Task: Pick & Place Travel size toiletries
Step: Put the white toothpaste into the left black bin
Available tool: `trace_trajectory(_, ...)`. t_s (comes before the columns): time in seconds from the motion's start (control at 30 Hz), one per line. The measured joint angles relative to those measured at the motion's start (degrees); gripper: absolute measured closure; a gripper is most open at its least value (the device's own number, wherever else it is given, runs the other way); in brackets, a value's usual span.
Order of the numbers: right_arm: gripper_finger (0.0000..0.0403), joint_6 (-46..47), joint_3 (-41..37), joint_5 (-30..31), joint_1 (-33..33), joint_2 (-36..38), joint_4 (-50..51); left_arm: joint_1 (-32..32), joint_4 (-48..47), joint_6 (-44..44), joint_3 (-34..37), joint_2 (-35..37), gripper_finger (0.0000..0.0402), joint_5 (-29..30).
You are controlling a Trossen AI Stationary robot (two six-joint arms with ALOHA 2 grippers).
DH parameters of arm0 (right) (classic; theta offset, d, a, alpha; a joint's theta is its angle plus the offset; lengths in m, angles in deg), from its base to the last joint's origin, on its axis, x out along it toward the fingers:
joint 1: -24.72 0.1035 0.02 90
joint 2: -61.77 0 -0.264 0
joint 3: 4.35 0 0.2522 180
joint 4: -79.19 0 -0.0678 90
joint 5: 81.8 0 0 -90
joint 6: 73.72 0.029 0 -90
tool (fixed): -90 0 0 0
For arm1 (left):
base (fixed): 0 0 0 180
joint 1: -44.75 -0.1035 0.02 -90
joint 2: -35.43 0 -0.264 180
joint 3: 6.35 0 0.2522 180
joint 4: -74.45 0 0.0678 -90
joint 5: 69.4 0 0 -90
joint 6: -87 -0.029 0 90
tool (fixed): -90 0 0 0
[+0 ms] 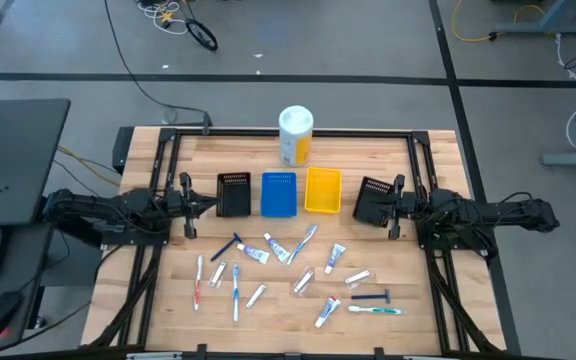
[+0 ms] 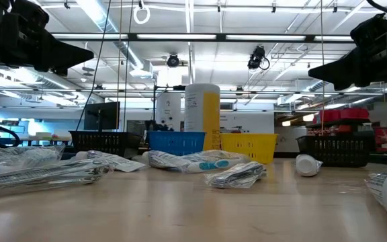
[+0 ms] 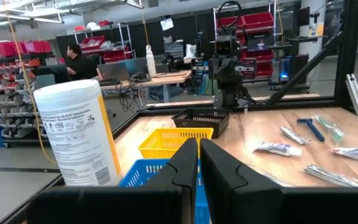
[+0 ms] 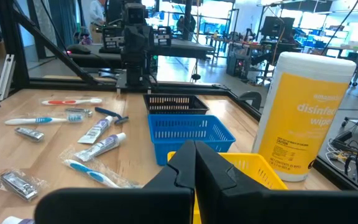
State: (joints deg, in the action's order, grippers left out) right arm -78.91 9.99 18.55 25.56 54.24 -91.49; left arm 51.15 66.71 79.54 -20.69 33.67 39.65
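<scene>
Toiletries (image 1: 288, 275) lie scattered on the front half of the table (image 1: 428, 200), unheld, in front of the bin row and between the two arms; their long axes point every way. Left gripper (image 1: 190, 205) and right gripper (image 1: 396, 206) hover at opposite ends of that row, fingers pressed together on nothing, neither clearly nearer. Only the high view shows the whole spread; the low view shows the items' clear wrappers.

Around your wooden worktop (image 1: 438, 300) you have a grey concrete floor (image 1: 368, 40) crossed by dark tape lines, with loose cables (image 1: 173, 15) trailing over it. Long ceiling lights (image 2: 200, 37) run overhead. Beyond, you can see shelving with red bins (image 3: 257, 25), a cluttered desk (image 3: 160, 78) and a seated person (image 3: 82, 61).
</scene>
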Motion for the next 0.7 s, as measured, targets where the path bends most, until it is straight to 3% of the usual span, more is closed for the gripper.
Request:
trace_trajectory(0.33,0.0400,0.0,0.0,0.0,0.0,0.0,0.7,0.0,1.5,0.2,0.0,0.0,0.0374,0.0)
trace_trajectory(0.7,0.0400,0.0,0.0,0.0,0.0,0.0,-0.1,0.0,2.6,15.6,0.0,0.0,0.0374,-0.1)
